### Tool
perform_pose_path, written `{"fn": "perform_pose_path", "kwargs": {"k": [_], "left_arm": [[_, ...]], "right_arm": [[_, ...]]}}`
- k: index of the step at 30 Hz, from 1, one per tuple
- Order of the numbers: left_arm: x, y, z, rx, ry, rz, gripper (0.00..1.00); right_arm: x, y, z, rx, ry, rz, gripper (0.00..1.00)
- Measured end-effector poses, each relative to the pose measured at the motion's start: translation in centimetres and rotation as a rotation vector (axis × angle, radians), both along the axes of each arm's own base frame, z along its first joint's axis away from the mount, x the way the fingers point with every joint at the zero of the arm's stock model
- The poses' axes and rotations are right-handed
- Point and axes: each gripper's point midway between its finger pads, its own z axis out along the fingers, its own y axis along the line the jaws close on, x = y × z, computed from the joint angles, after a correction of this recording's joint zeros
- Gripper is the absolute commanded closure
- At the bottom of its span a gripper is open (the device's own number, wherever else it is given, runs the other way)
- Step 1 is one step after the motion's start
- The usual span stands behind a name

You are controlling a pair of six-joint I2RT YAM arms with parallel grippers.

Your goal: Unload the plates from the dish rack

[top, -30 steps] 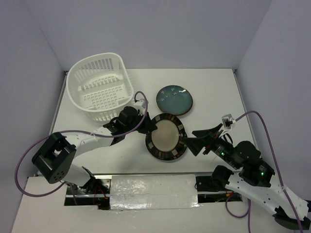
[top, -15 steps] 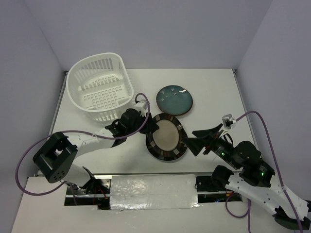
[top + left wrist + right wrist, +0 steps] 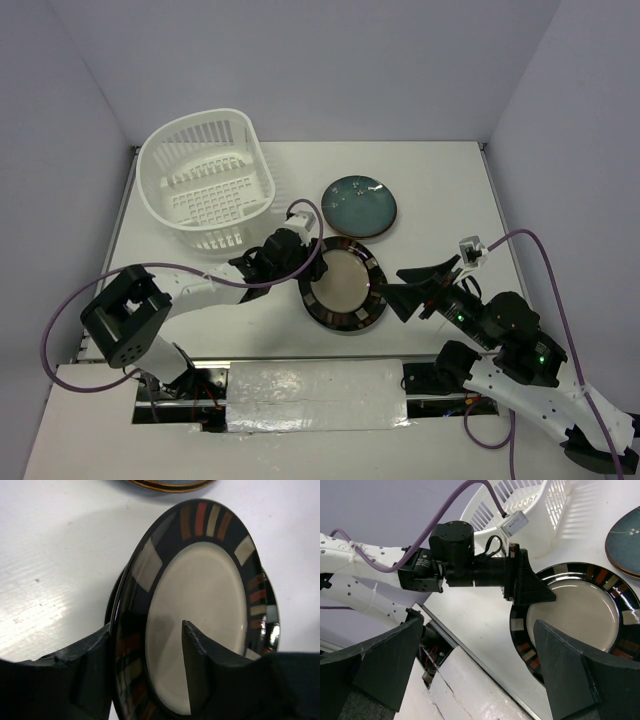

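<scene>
The dish rack (image 3: 205, 195) stands at the far left of the surface (image 3: 440, 190), upright, with nothing in it that I can see. Off the rack's near right corner the left claw (image 3: 312, 260) reaches rightward, its arm running along the rack's near side. Its jaws stand apart and straddle the left rim of the beige-centred plate (image 3: 345, 285): one finger sits outside the rim, the other is over the pale centre, with a clear gap between that finger and the rim (the wrist view shows this best). That plate lies face up but tilted on another dark-rimmed plate, its left side raised, to the right of the rack and nearer the arms than it, outside the basket. The lower plate's dark edge peeks out beneath it.

The teal plate (image 3: 359, 205) lies flat just right of the rack, apart from it, its near edge close to the beige-centred plate's far rim. Farthest from the rack, beyond both plates, the right claw (image 3: 390, 283) hangs with its jaws spread wide, holding nothing and pointing back toward the beige-centred plate's right rim.
</scene>
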Motion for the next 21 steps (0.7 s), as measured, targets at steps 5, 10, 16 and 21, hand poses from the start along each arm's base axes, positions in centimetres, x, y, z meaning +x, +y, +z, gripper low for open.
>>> {"fn": "perform_pose_path", "kwargs": {"k": [5,10,16,21], "left_arm": [[1.0,0.1,-0.6,0.097,-0.028,0.042,0.37],[1.6,0.5,-1.7,0.192,-0.041,0.078,0.36],[1.7,1.4,-2.3,0.255,-0.053,0.121,0.33],[2.0,1.6,-2.0,0.266,-0.071,0.142,0.30]], "right_arm": [[0.0,0.0,0.0,0.000,0.000,0.002,0.01],[0.0,0.0,0.0,0.000,0.000,0.002,0.01],[0.0,0.0,0.0,0.000,0.000,0.003,0.01],[0.0,0.0,0.0,0.000,0.000,0.002,0.01]]}}
